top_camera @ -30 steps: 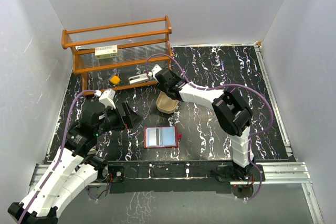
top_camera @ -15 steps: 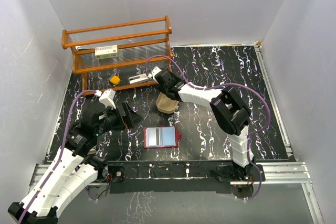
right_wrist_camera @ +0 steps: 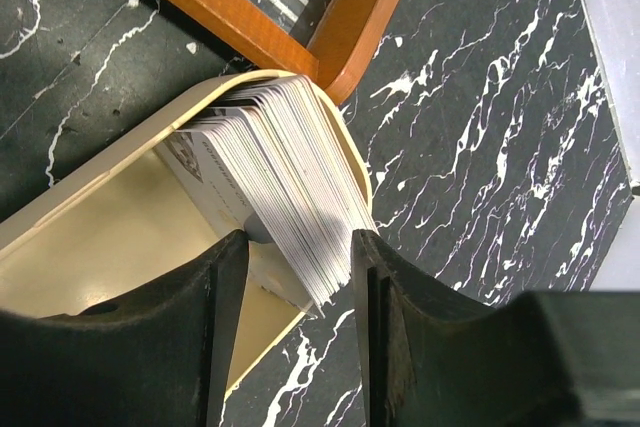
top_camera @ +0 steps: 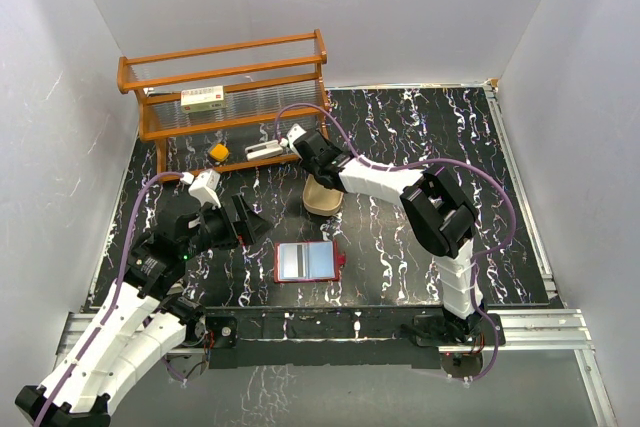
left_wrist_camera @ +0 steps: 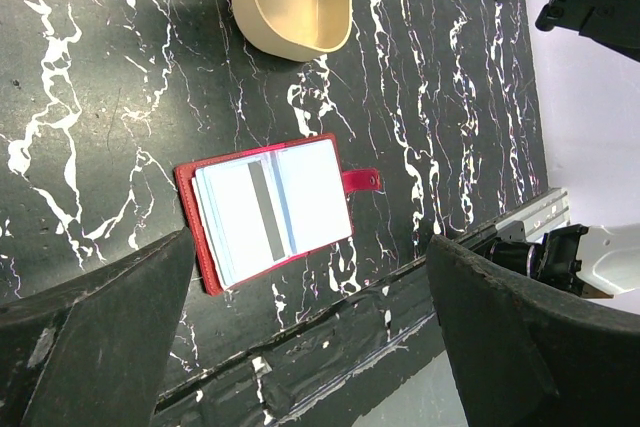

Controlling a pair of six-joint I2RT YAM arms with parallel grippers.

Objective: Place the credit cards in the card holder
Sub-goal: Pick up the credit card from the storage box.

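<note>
Pickup step: right jaws straddling the credit cards (right_wrist_camera: 285,172), standing on edge in the tan oval tray (right_wrist_camera: 90,237); clenched or not, cannot tell. Card holder (left_wrist_camera: 270,209) open on tabletop (left_wrist_camera: 100,67), below released left jaws. Next: pinch a few, lift clear.

No lettering is legible, not even on the white box (top_camera: 202,99).
</note>
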